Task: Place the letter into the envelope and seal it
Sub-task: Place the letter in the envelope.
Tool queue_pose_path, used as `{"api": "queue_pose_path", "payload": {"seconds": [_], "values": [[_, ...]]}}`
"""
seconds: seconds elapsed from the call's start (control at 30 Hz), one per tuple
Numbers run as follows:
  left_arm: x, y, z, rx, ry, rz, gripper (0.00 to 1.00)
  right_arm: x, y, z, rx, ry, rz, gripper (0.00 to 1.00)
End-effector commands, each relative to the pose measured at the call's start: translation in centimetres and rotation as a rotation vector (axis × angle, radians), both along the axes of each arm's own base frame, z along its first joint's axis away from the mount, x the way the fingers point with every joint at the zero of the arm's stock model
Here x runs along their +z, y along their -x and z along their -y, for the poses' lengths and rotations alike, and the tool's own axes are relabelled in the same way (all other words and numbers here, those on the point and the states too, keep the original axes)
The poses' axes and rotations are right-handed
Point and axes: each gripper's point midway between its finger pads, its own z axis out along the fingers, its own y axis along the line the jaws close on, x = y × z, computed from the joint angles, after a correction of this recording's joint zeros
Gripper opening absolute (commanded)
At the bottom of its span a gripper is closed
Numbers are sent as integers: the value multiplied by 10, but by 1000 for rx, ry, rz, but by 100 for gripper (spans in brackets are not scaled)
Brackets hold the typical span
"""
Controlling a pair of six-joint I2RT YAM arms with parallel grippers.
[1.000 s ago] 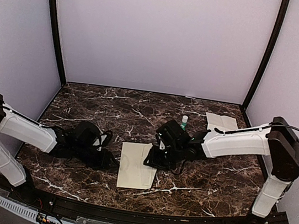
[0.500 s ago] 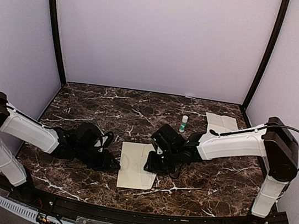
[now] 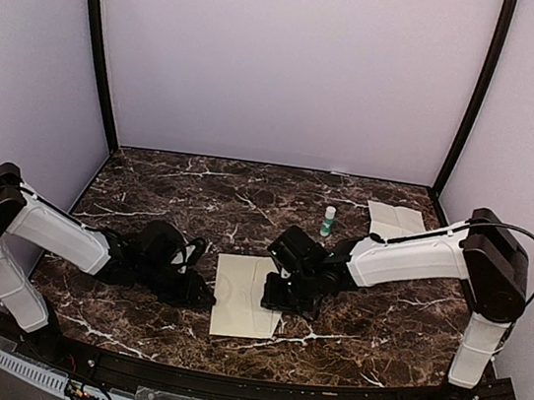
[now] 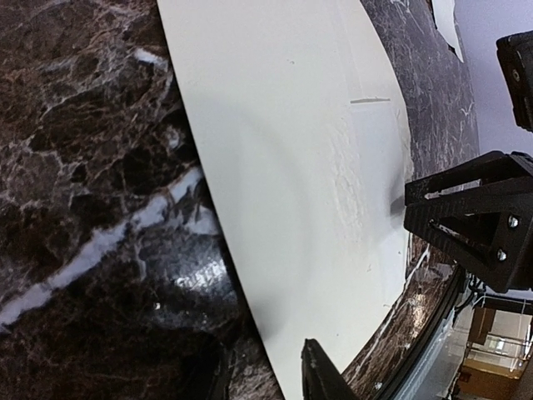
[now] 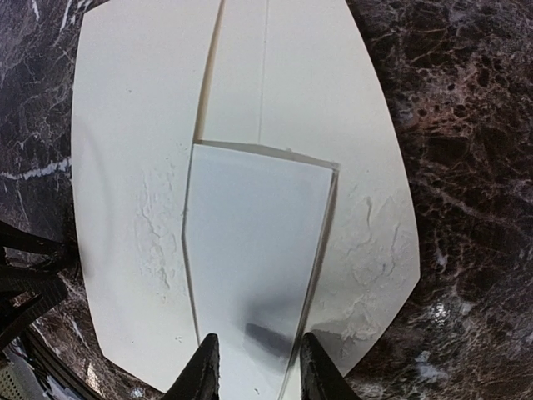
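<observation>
The letter (image 3: pixel 237 303) is a cream creased sheet lying flat on the middle of the dark marble table (image 3: pixel 150 184). My left gripper (image 3: pixel 206 296) sits low at its left edge. In the left wrist view the sheet's edge (image 4: pixel 291 167) runs between the parted fingers of my left gripper (image 4: pixel 265 375). My right gripper (image 3: pixel 273 295) hovers over the sheet's right part. In the right wrist view the fingers of my right gripper (image 5: pixel 256 367) stand apart on either side of a raised folded panel (image 5: pixel 254 242) of the letter (image 5: pixel 125 167). The envelope (image 3: pixel 396 218) lies at the back right.
A small green bottle with a white cap (image 3: pixel 328 221) stands just behind the right arm's wrist. Purple walls close the table on three sides. The right gripper's black frame (image 4: pixel 466 225) shows across the sheet in the left wrist view.
The right gripper has sunk a little over the letter. The left gripper is still at the sheet's left edge. Both pairs of fingers have narrowed.
</observation>
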Motion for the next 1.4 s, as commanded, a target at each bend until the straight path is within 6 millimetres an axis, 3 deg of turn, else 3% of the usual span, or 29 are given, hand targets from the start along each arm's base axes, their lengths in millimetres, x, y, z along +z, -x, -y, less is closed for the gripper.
{"api": "queue_pose_path", "payload": {"seconds": [0.0, 0.53, 1.13, 1.37], "values": [[0, -2, 5, -16, 1, 8, 30, -5, -5, -2, -1, 28, 29, 30], [-14, 2, 8, -21, -6, -26, 23, -14, -7, -13, 39, 37, 25, 26], [-19, 0, 17, -51, -13, -43, 19, -5, 10, -42, 139, -89, -23, 23], [-19, 0, 20, -51, -25, -37, 18, -1, 12, -43, 139, -106, -22, 23]]}}
